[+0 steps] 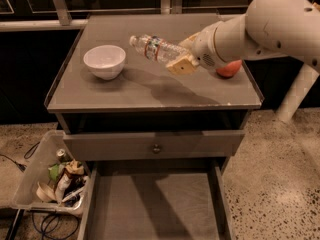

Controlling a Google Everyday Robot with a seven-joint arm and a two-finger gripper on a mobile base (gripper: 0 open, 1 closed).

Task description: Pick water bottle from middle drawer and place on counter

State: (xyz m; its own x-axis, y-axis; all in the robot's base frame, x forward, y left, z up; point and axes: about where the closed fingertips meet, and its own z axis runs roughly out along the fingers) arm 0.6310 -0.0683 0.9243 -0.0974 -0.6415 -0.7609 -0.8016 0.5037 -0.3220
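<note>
Hand (183, 55) above the counter (150, 91), tight around the tilted water bottle (155, 48), cap toward the bowl (104, 60).

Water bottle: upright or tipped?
Tipped: the clear crinkled plastic water bottle lies near-horizontal, cap toward the white bowl, gripped by the end effector above the grey-brown counter.

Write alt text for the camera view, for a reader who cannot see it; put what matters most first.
The robot's gripper holds the water bottle tilted over the counter, white cap pointing toward a white bowl. A reddish-orange fruit sits by the arm at the counter's right. Below, the middle drawer stands pulled open.
</note>
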